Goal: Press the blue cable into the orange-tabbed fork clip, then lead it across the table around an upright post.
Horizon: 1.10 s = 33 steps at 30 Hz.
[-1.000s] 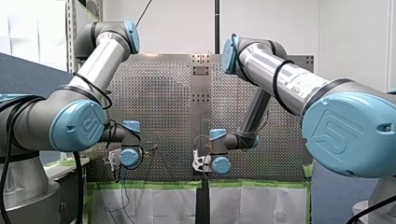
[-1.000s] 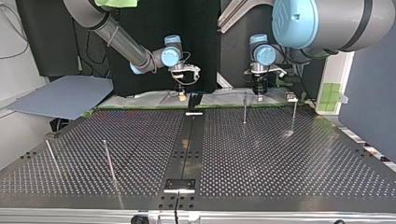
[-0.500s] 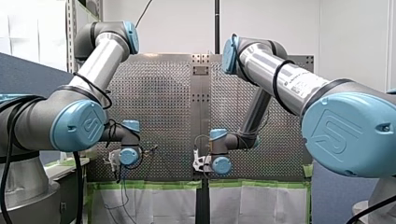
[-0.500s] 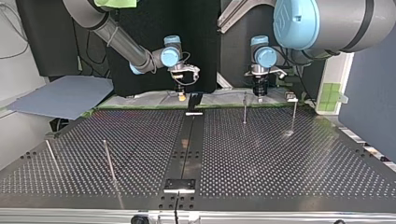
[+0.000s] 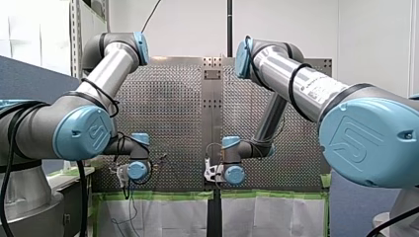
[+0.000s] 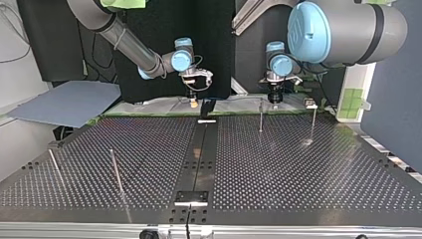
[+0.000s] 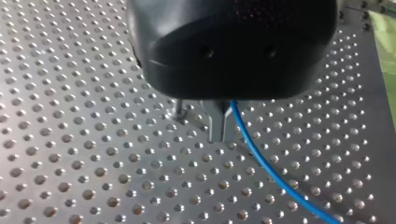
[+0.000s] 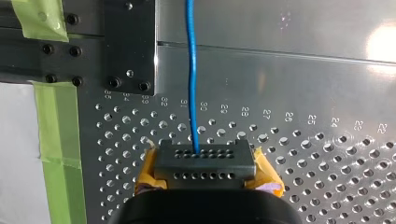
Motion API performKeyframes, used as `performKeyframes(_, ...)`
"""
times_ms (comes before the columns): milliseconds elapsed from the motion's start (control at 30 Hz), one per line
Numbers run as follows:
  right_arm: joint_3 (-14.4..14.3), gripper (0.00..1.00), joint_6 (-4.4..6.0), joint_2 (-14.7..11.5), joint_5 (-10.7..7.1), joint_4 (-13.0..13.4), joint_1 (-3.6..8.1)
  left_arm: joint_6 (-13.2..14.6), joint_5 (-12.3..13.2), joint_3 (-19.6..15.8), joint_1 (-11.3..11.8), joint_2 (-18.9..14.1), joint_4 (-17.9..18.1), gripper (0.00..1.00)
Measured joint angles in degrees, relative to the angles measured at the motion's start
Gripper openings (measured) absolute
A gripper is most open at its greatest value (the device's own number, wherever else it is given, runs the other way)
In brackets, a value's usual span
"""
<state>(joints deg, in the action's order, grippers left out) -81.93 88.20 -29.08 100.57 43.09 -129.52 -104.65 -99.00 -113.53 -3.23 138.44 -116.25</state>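
Observation:
In the left wrist view my left gripper (image 7: 219, 133) is shut on the blue cable (image 7: 266, 170), which leaves its metal fingers (image 7: 215, 123) and trails off over the perforated plate. A post's foot (image 7: 180, 111) stands just beside the fingers. In the right wrist view my right gripper (image 8: 204, 161), with yellow pads, is shut on the blue cable (image 8: 190, 70), which runs straight ahead over the smooth centre rail. In the top view my right gripper (image 6: 194, 103) hangs beside a dark upright clip (image 6: 207, 107), and my left gripper (image 6: 273, 98) is near a post (image 6: 261, 115). No orange tab shows.
A second post (image 6: 313, 122) stands at the top view's right, two leaning posts (image 6: 115, 169) at its left. Green tape (image 8: 58, 135) and a bolted dark bracket (image 8: 93, 42) border the plate beside my right gripper. A grey sheet (image 6: 64, 102) lies off the table's far-left corner.
My left gripper has shifted slightly left and toward the front in the top view, lower in the front view, still shut on the cable. My right arm has not moved.

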Motion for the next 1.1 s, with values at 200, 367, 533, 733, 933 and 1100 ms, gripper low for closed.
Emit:
performKeyframes(200,0.0,0.00,-0.07,0.0,-0.01,-0.1,0.12,-0.2,0.4,3.0,0.3,0.4,-3.0,0.00)
performKeyframes(367,0.0,0.00,-0.11,0.0,-0.02,-0.1,0.27,-0.2,0.4,4.2,0.7,0.4,-5.1,0.00)
performKeyframes(533,0.2,0.00,-0.02,0.0,-0.01,-0.2,0.66,0.0,0.4,4.3,1.4,-0.1,-6.4,0.00)
performKeyframes(733,1.5,0.00,0.11,0.0,0.16,-1.1,0.87,0.5,0.7,4.3,2.1,-2.2,-8.4,0.00)
performKeyframes(933,2.8,0.00,1.17,-0.1,1.28,-2.6,1.35,0.9,1.1,4.2,2.4,-3.3,-9.4,0.00)
performKeyframes(1100,3.0,0.00,2.45,-0.1,1.61,-2.9,2.40,0.9,1.2,4.2,2.4,-3.4,-9.4,0.00)
